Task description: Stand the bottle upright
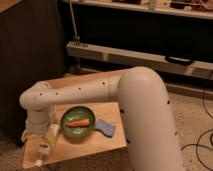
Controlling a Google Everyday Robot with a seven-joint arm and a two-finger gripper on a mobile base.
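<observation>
The bottle (45,148) is lying tilted at the front left corner of the wooden table (100,145). Its small white cap is pointing down and out toward the table's edge, and its labelled body is slanting up toward me. It is not upright: the cap end looks to be the low end, so the base is the end nearer my wrist.

My gripper (42,136) is hanging right over the bottle's upper end, at the bottom of my forearm, where my arm is folding down beside the table's left edge. I cannot tell whether it is touching the bottle or whether my grip is closed on it, because my own wrist is in the way.

Just beside the bottle on the right, the green plate (66,131) is holding an orange piece of food (78,122). The blue-grey sponge (105,128) is lying just to the right of the plate.

I judge that I am working in the grasp-and-turn step, with the righting not yet done. The next move calls for a firm hold on the body. After that comes a rotation that swings the cap up and the base down. The base should land inward on the wood, away from the edge and short of the plate's rim.
</observation>
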